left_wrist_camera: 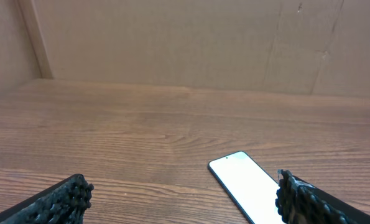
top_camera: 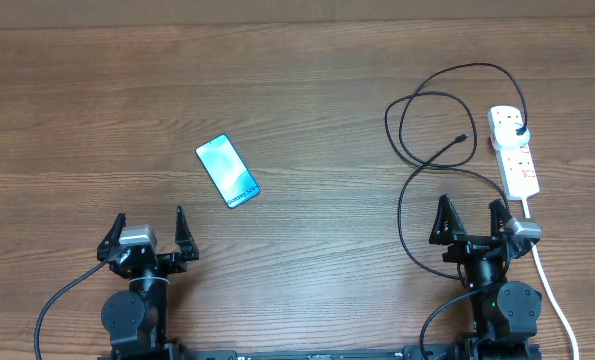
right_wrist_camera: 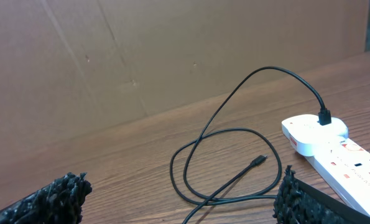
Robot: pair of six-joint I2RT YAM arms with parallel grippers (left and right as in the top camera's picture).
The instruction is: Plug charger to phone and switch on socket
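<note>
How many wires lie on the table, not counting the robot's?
2. The black charger loops left of the socket, plugged into its far end. The white cord runs from the socket's near end past the right gripper.

Free passage over table point(top_camera: 307, 80) upper left and centre. Phone point(top_camera: 228, 172) only obstacle left-centre. Charger point(top_camera: 398, 205) loops and socket point(top_camera: 514, 150) crowd right side.
</note>
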